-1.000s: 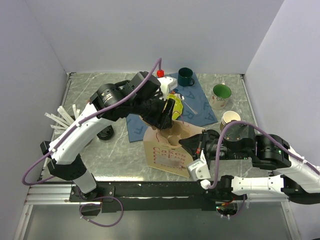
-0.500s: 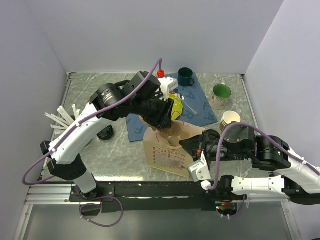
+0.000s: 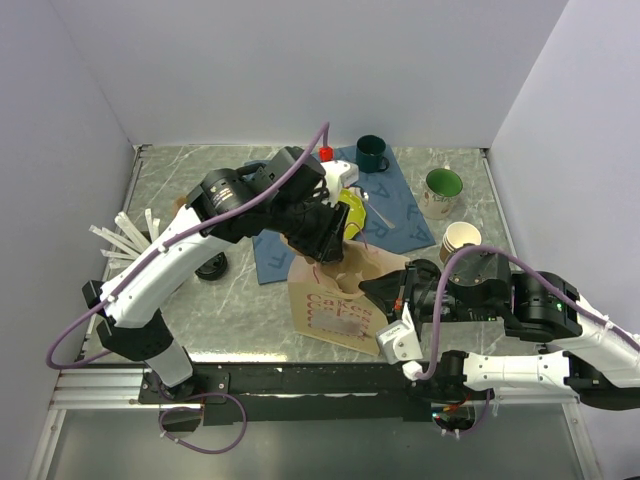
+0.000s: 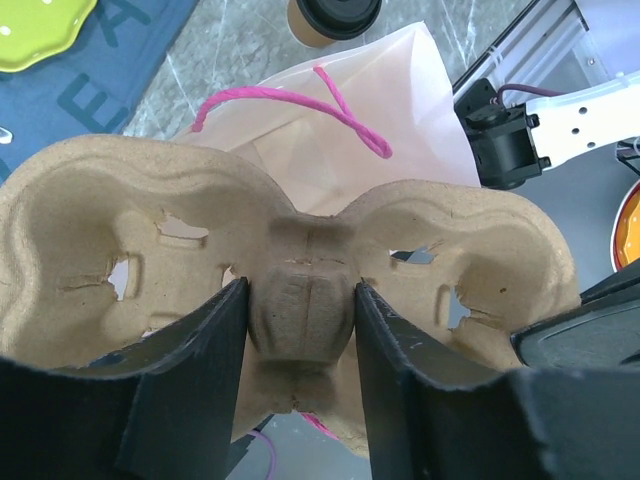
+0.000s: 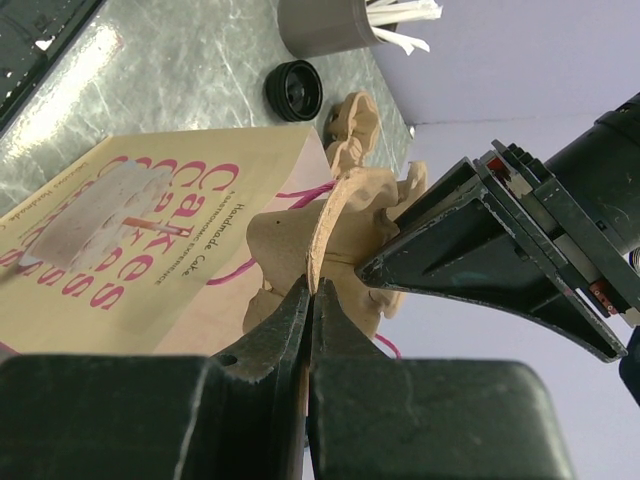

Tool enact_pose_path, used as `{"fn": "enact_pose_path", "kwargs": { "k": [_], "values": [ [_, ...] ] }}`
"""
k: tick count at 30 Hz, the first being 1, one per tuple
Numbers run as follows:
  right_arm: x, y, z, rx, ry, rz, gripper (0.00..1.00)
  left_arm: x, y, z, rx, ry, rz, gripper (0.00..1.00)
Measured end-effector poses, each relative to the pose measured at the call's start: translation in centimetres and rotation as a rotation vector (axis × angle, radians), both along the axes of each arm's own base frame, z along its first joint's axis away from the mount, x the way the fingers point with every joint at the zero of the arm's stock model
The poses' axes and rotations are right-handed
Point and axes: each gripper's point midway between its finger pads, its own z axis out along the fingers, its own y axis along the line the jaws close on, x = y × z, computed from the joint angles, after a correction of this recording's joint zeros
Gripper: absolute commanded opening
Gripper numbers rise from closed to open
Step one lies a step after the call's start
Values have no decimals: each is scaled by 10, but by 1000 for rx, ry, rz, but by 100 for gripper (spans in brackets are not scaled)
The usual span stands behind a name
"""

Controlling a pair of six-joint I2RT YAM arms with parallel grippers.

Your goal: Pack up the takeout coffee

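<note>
Packing, we judge, is barely begun: takeout coffee [image 4: 335, 15] stands on the bench [image 3: 250, 320], outside the paper bag [image 5: 120, 270]. Our left claw [image 4: 300, 300] clamps the cup carrier [image 4: 480, 250] by its centre hump over the bag; right claw [image 5: 310, 285] pinches its rim.

The takeout coffee [image 4: 335, 14] is cropped by the left wrist view's top edge.

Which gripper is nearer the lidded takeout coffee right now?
Left. The left gripper grips the pulp carrier centrally, right of the takeout coffee; the right gripper pinches its rim farther right.
</note>
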Motion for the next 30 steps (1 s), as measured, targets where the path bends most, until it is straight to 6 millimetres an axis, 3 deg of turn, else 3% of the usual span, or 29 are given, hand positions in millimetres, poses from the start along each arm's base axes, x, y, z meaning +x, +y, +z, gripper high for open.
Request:
{"fn": "enact_pose_path", "kwargs": {
  "k": [4,5,11,18,21,30],
  "values": [
    [0,0,0,6,8,-6,27,0,0,0,0,0,2,34],
    [0,0,-1,8,12,-10,42,1,0,0,1,-3,4,32],
    [-2,-3,7,72,60,-35,71,9,0,11,-13,-42,35,31],
    [-18,-10,10,164,235,-50,72,14,0,22,-42,-59,74,33],
    [-24,-15,20,240,341,-84,71,16,0,22,-48,-51,101,32],
    [-16,-14,35,458,729,-312,63,38,4,32,-110,-41,255,31]
  ]
}}
